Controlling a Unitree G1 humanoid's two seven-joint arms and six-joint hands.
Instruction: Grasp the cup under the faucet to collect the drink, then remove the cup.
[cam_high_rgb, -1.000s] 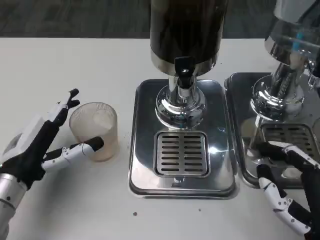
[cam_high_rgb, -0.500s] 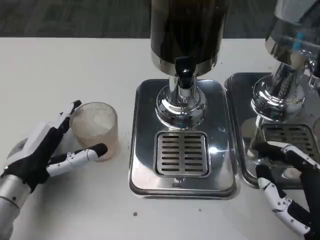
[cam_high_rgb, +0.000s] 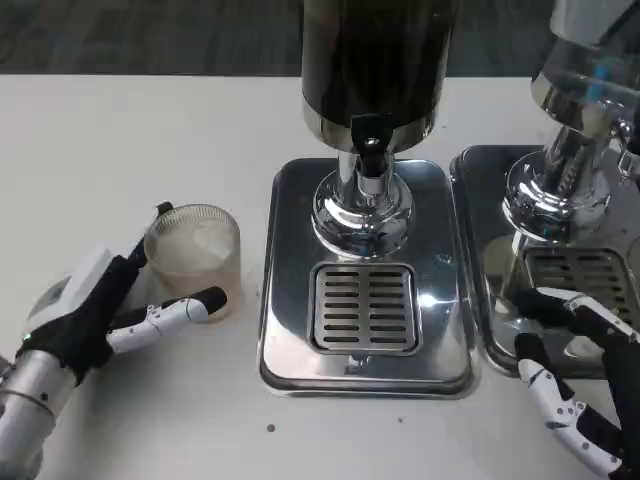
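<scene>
2 dispensers stood on the worktop, and I took the dark dispenser with its faucet as my landmark. Left of it sat 1 cup, translucent and upright, on the bare worktop, well clear of the steel drip tray beneath the faucet.

My left hand lay just left of that cup, spread wide and holding nothing. 1 fingertip showed at the cup's far rim and another finger reached along its near base, so the cup stood between them; whether either truly touched it I could not tell. My right hand waited to the right of the dark dispenser, near the front of the second tray, fingers apart and empty.

As I judged it, the step was the grasp itself. To do it well I needed to close evenly on the cup's middle, low enough not to tip it and gently enough not to crush its thin wall, then carry it level to the grille under the faucet.

By count: 1 cup, 2 dispensers, 2 trays, 2 hands.
</scene>
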